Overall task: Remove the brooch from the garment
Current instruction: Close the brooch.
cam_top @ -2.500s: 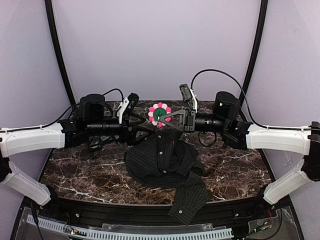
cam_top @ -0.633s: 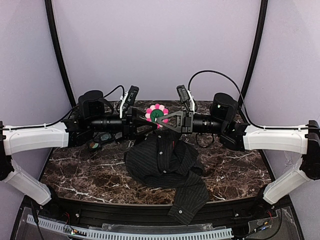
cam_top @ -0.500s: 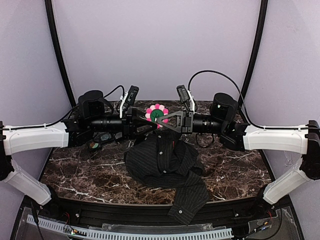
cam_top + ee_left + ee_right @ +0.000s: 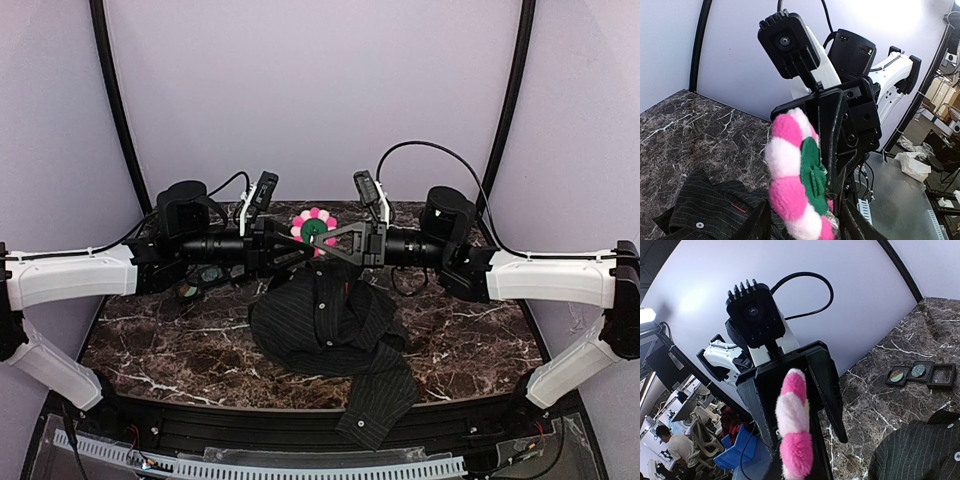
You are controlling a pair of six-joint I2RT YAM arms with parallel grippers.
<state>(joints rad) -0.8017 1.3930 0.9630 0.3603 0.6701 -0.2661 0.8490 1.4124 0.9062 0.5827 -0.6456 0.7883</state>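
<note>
Pink-petalled brooch (image 4: 316, 228) aloft, above black pinstriped shirt (image 4: 330, 320) heaped on marble tabletop (image 4: 150, 350). Right end effector (image 4: 322, 240) clamped on brooch. Left end effector (image 4: 295, 242) partly open, jaws flanking petals; contact unclear.

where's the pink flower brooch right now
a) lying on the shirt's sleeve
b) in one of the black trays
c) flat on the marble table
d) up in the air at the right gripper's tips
d: the brooch is pinched at the tips of the right gripper, raised above the shirt and well off the table.
</note>
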